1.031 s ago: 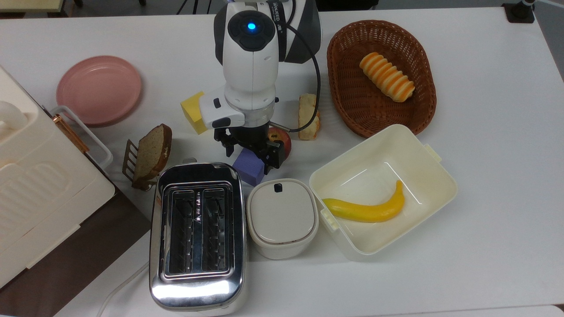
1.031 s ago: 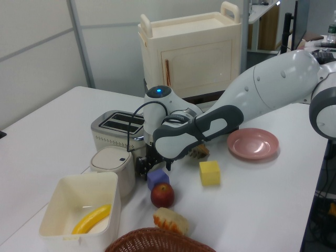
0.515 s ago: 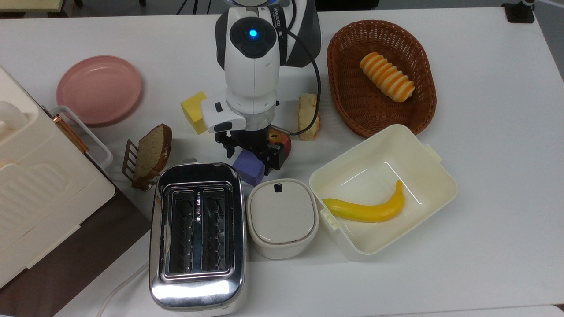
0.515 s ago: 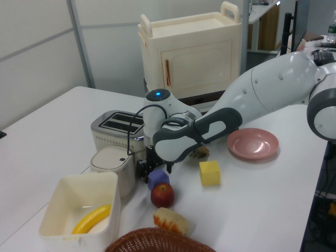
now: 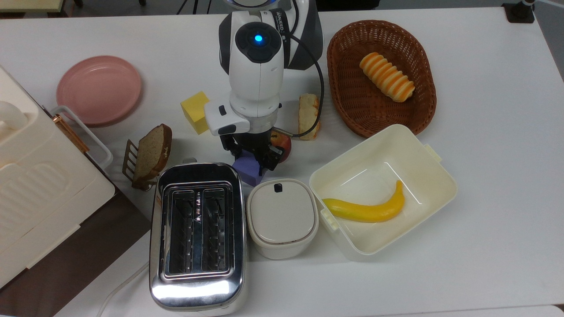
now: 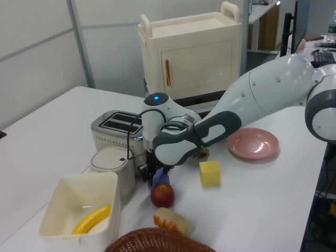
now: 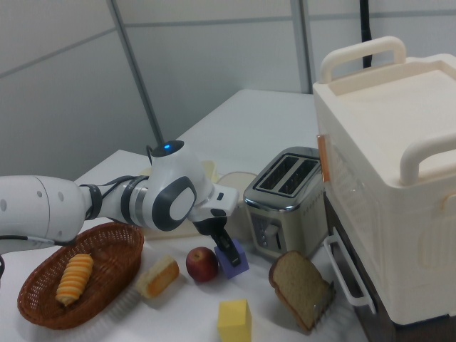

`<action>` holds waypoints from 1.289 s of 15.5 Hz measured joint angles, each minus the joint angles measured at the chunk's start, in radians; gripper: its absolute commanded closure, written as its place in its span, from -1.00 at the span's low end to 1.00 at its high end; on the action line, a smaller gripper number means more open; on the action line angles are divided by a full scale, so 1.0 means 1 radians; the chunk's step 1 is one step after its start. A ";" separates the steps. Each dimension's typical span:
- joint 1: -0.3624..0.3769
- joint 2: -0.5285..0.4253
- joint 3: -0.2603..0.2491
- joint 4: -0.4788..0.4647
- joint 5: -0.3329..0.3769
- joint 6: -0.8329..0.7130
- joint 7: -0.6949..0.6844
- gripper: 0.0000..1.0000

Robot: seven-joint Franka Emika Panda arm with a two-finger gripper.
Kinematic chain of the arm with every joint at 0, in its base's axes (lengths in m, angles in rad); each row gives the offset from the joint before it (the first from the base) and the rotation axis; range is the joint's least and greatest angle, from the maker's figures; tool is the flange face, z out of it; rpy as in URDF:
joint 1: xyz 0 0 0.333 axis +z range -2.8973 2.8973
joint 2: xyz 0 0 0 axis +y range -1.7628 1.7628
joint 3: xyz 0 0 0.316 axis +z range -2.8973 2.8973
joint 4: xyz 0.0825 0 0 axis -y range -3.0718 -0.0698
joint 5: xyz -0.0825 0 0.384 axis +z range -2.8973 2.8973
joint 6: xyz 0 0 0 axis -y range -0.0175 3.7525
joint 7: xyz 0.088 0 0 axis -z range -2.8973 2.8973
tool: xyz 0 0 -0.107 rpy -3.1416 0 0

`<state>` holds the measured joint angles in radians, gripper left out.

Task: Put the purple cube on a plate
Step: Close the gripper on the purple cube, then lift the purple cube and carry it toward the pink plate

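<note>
The purple cube [image 5: 247, 173] rests on the white table between the toaster and a red apple; it also shows as the purple cube [image 6: 156, 178] and the purple cube [image 7: 239, 263]. My gripper [image 5: 252, 157] points down over it, one finger on each side, shut on the cube's sides. The left view has the gripper [image 6: 156, 171] low at the table, and the right view has the gripper [image 7: 228, 250] against the cube. The pink plate [image 5: 99, 88] lies at the top view's far left with nothing on it, well apart from the cube; the left view has the plate [image 6: 253, 143] behind the arm.
A yellow cube [image 5: 194, 112] and a red apple [image 5: 284, 143] flank the gripper. A toaster [image 5: 197, 229], a lidded white pot [image 5: 282, 215] and an open box [image 5: 434, 178] with a banana stand in front. A wicker basket [image 5: 339, 79], a bread rack [image 5: 150, 152] and a cream cabinet [image 5: 39, 193] ring the area.
The gripper has come down over the purple cube and its fingers have drawn together onto the cube's sides. The cube stays where it was on the table.
</note>
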<state>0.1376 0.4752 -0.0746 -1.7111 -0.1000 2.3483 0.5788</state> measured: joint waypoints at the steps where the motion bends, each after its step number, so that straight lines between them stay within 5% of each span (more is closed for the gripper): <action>1: 0.000 0.000 0.000 0.000 0.000 0.000 0.000 0.63; 8: -0.020 -0.047 0.008 0.021 0.000 -0.015 0.000 0.63; 14: -0.141 -0.251 0.054 0.025 -0.001 -0.222 -0.034 0.63; 20: -0.231 -0.332 0.056 0.020 -0.001 -0.342 -0.046 0.63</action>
<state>-0.0933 0.1436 -0.0181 -1.6910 -0.1011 2.0060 0.5332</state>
